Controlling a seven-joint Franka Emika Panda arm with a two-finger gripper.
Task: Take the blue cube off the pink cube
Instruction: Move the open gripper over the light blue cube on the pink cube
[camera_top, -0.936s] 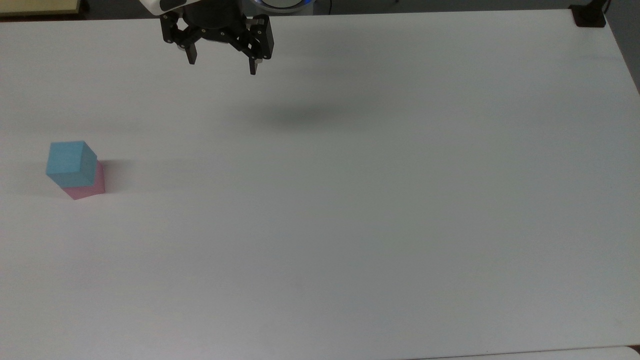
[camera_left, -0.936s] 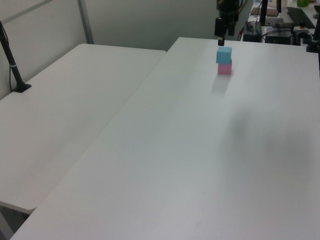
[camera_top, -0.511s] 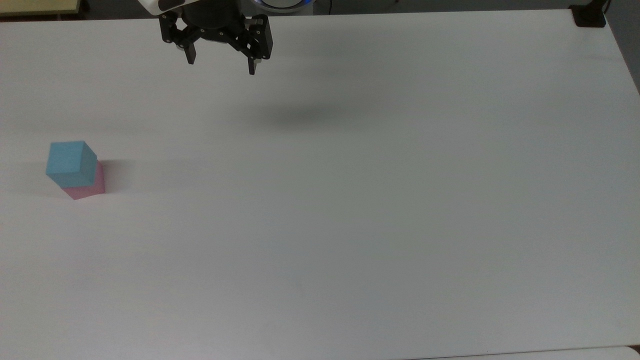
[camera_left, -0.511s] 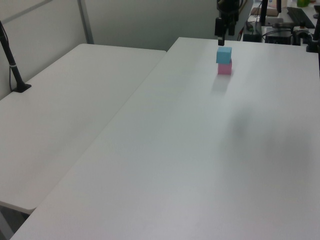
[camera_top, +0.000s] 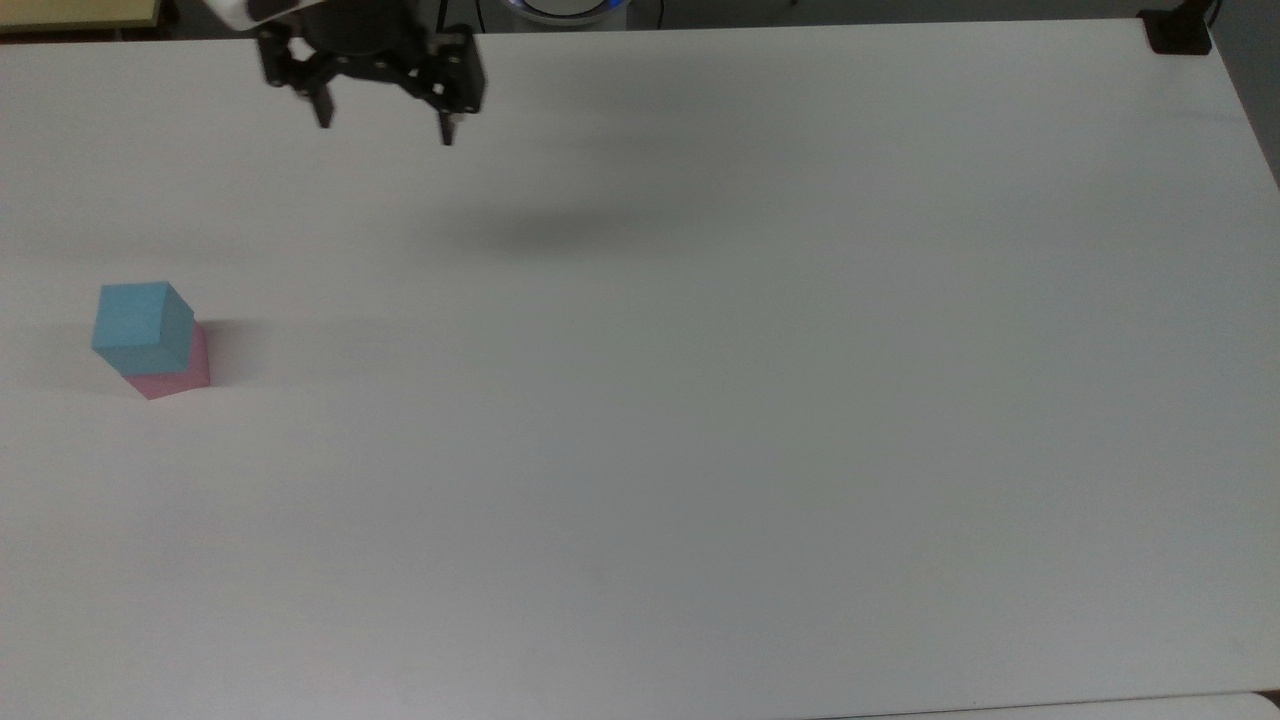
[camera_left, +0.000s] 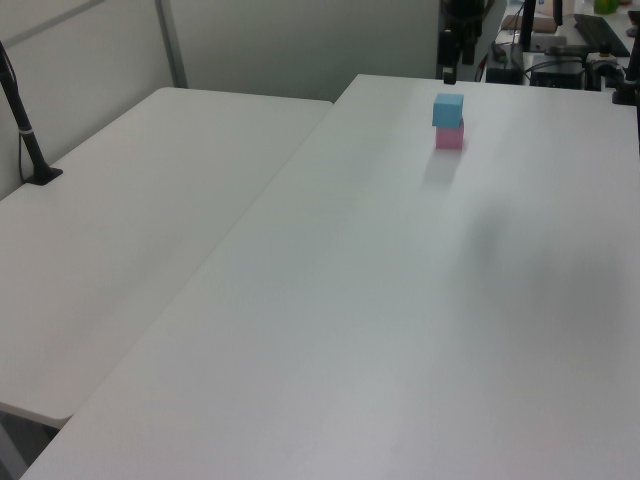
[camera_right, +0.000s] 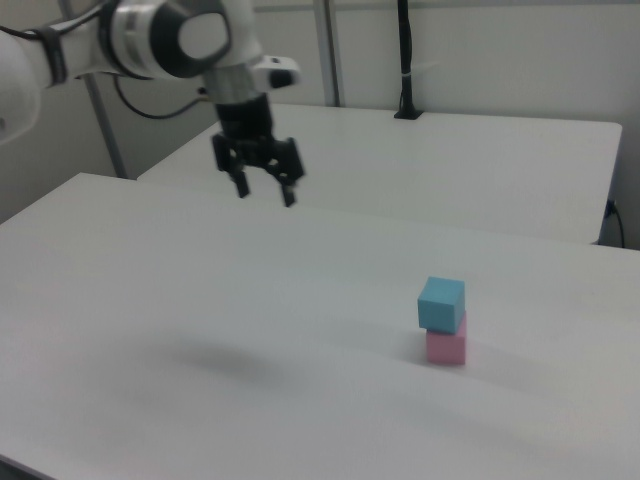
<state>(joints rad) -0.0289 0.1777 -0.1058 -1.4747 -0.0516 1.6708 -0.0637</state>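
The blue cube (camera_top: 143, 325) sits atop the pink cube (camera_top: 175, 372) at nine o'clock on the table (camera_top: 700, 400) in the top view. The gripper (camera_top: 385, 120) hangs spread wide, empty, at eleven.

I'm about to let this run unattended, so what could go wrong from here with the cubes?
The blue cube sits slightly skewed on the pink cube, so a misaligned grab might drag both or tip the stack. The open tool hangs high and far from them, so any aiming error on the long approach could knock the stack over.
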